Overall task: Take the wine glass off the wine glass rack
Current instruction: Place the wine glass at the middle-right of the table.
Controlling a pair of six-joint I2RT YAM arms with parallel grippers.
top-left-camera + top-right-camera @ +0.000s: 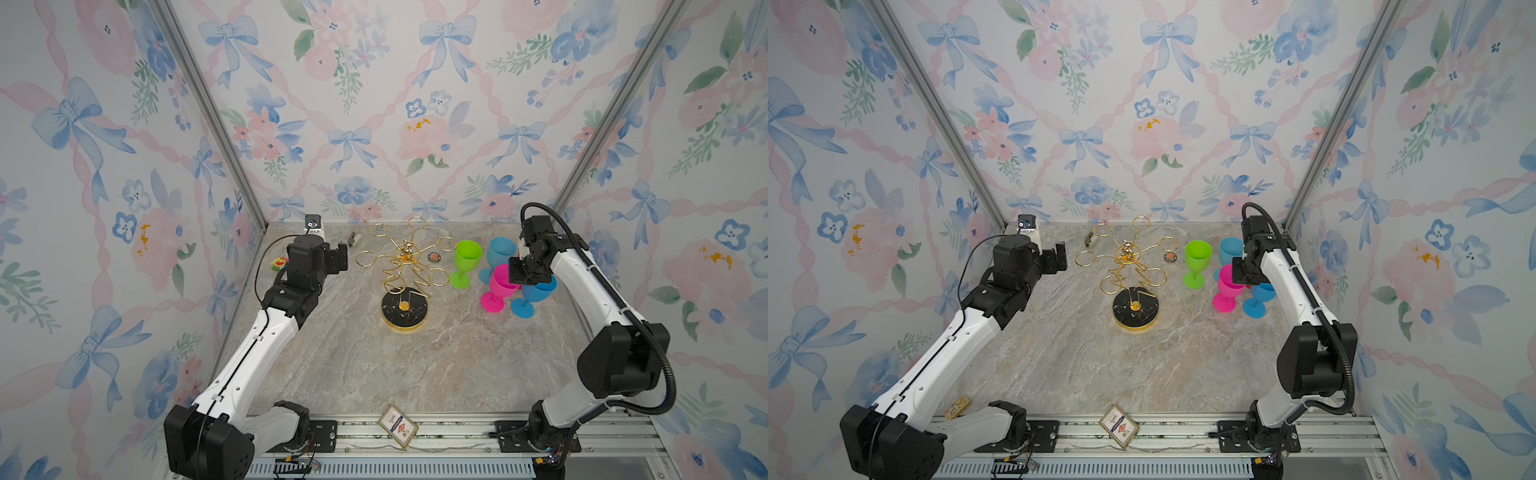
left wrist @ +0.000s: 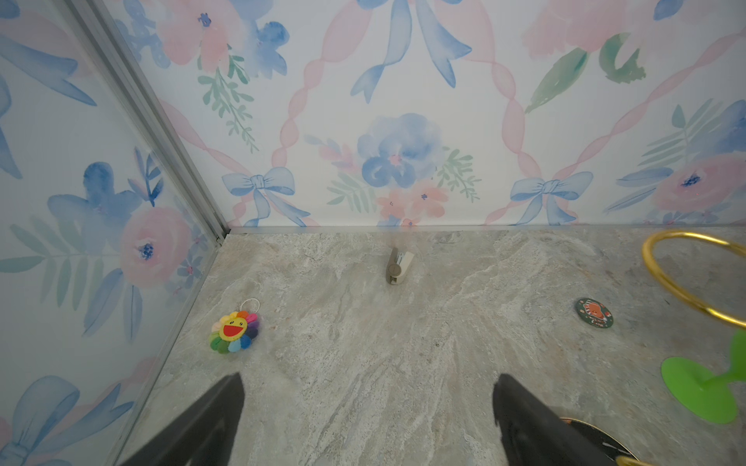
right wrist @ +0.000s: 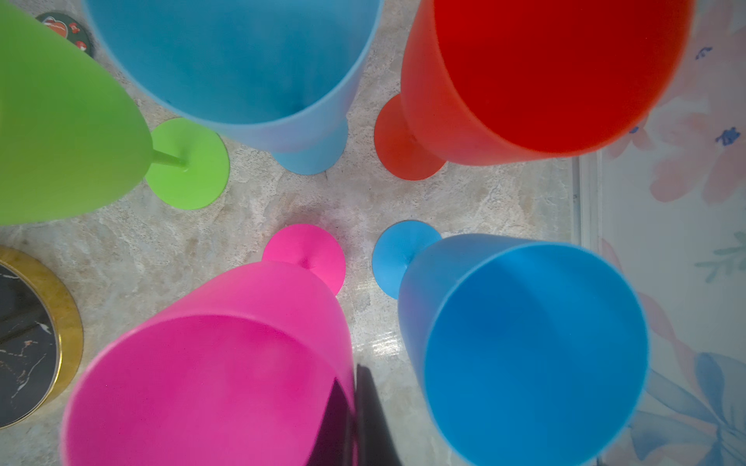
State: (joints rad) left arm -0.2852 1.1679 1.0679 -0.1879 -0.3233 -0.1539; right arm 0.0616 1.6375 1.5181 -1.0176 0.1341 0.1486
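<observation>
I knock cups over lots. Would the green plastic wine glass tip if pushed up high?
Probably: the green plastic wine glass stands with a wide bowl on a thin stem over a small round foot, so a high push would likely topple it. It looks like opaque plastic, so probably light and not brittle.

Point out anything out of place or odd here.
The gold wire wine glass rack holds no glass: every loop is empty, and the coloured plastic wine glasses stand upright on the marble-look table beside it. A small card pack lies askew on the front aluminium rail.
</observation>
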